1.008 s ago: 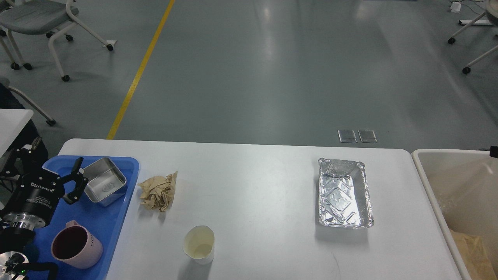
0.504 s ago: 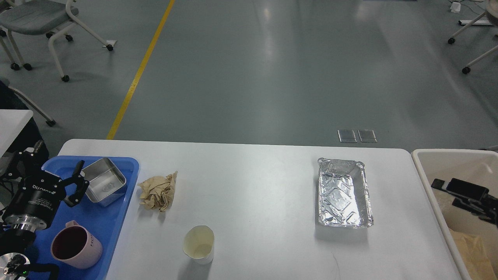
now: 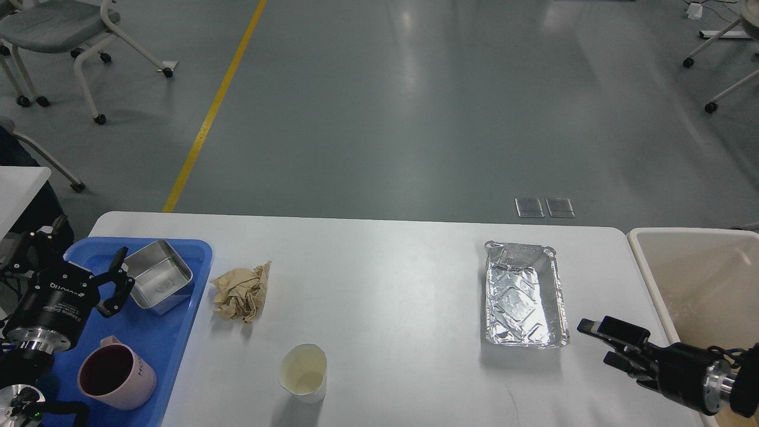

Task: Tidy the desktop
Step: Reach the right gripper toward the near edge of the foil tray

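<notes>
The white desktop fills the lower half of the head view. On it lie a crumpled brown paper ball, a cream paper cup and an empty foil tray. My left gripper is open and empty over the blue tray, just left of a steel box. A pink mug stands in the blue tray near the front. My right gripper is open and empty, low over the desktop just right of the foil tray's near corner.
A beige bin stands against the desktop's right edge with brown paper inside. Wheeled chairs stand on the grey floor at the far left and far right. A yellow floor line runs behind the desktop.
My right arm has swung from over the beige bin leftward and nearer, onto the desktop by the foil tray. My left gripper has stayed put over the blue tray.
</notes>
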`<control>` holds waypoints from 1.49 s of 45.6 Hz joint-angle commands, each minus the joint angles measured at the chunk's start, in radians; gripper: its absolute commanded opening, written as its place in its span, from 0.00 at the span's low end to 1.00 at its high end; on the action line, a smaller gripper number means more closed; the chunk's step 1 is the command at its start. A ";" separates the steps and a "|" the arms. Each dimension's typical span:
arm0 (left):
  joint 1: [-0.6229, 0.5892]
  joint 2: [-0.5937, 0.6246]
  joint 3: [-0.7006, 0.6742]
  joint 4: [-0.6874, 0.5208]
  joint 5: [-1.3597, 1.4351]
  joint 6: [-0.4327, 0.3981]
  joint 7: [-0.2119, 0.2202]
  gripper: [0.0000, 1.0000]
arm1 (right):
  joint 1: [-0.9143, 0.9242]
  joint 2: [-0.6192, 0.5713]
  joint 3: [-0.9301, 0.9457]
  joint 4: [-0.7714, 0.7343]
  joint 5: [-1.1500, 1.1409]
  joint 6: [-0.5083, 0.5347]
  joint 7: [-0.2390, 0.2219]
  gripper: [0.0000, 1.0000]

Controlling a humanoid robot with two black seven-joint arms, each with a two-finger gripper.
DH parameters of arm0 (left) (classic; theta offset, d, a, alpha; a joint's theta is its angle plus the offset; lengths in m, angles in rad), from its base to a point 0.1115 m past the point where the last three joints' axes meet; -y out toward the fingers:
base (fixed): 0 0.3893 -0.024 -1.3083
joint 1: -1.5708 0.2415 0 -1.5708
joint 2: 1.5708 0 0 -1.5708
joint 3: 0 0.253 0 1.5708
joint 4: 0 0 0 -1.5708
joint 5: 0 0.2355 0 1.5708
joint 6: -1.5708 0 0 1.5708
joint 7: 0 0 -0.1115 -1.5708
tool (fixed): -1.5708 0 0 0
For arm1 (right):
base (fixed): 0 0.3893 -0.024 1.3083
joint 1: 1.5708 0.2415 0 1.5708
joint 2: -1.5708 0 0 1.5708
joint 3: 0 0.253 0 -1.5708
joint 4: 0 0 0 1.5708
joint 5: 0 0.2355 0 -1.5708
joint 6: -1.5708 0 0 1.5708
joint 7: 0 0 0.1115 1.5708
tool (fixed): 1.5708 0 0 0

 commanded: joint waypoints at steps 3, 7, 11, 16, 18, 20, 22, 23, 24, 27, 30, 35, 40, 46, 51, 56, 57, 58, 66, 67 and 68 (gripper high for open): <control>-0.003 0.000 0.014 0.000 0.000 0.001 0.000 0.97 | 0.001 0.063 -0.008 -0.005 0.006 -0.003 -0.017 1.00; -0.001 0.000 0.014 0.000 0.000 0.001 0.000 0.97 | 0.004 0.089 -0.008 -0.022 0.006 -0.007 -0.019 1.00; -0.001 0.000 0.014 0.000 0.000 0.000 0.000 0.97 | 0.026 0.128 -0.010 -0.054 0.006 -0.013 -0.022 1.00; -0.001 -0.001 0.015 0.000 0.000 0.001 0.000 0.97 | 0.047 0.168 -0.010 -0.103 0.008 -0.020 -0.028 1.00; -0.001 -0.001 0.015 0.000 0.000 0.000 0.000 0.97 | 0.060 0.181 -0.010 -0.122 0.008 -0.022 -0.029 1.00; 0.000 -0.001 0.015 0.000 0.000 0.000 0.000 0.97 | 0.070 0.197 -0.010 -0.139 0.008 -0.022 -0.034 1.00; 0.000 -0.001 0.015 0.000 0.000 0.001 0.000 0.97 | 0.078 0.211 -0.013 -0.157 0.008 -0.023 -0.034 1.00; 0.000 -0.001 0.015 0.000 0.000 0.001 0.001 0.97 | 0.081 0.218 -0.013 -0.165 0.008 -0.023 -0.034 1.00; 0.000 -0.001 0.015 0.000 0.000 0.001 0.000 0.97 | 0.086 0.226 -0.013 -0.174 0.008 -0.023 -0.036 1.00; 0.000 -0.001 0.015 0.000 0.000 0.001 0.000 0.97 | 0.090 0.244 -0.013 -0.189 0.008 -0.023 -0.037 1.00; 0.000 0.000 0.015 0.000 0.000 0.001 0.000 0.97 | 0.093 0.255 -0.013 -0.205 0.008 -0.025 -0.043 1.00; 0.000 0.000 0.015 0.000 0.000 0.001 0.001 0.97 | 0.116 0.284 -0.014 -0.244 0.008 -0.025 -0.055 1.00; 0.000 -0.001 0.015 0.000 0.000 0.001 0.001 0.97 | 0.155 0.323 -0.014 -0.307 0.008 -0.026 -0.063 1.00; 0.000 0.000 0.015 0.000 0.000 0.001 0.001 0.97 | 0.193 0.347 -0.016 -0.343 0.008 -0.026 -0.063 1.00; 0.002 -0.001 0.015 0.000 0.000 0.001 0.001 0.97 | 0.214 0.369 -0.045 -0.363 0.008 -0.028 -0.063 1.00; 0.009 0.002 0.015 0.000 0.000 0.000 0.001 0.97 | 0.250 0.389 -0.089 -0.396 0.008 -0.031 -0.063 1.00; 0.009 0.004 0.015 0.000 0.000 0.000 0.000 0.97 | 0.253 0.395 -0.097 -0.401 0.008 -0.031 -0.063 1.00; 0.009 0.004 0.015 0.000 0.000 0.001 0.001 0.97 | 0.256 0.399 -0.100 -0.406 0.008 -0.031 -0.062 1.00; 0.009 0.004 0.015 0.000 0.000 0.000 0.000 0.97 | 0.264 0.405 -0.103 -0.409 0.008 -0.056 -0.052 0.66; 0.009 0.004 0.015 0.000 0.000 0.000 0.000 0.97 | 0.265 0.405 -0.103 -0.409 0.008 -0.056 -0.051 0.54; 0.009 0.004 0.015 0.000 0.000 0.000 0.000 0.97 | 0.268 0.405 -0.103 -0.409 0.008 -0.056 -0.049 0.50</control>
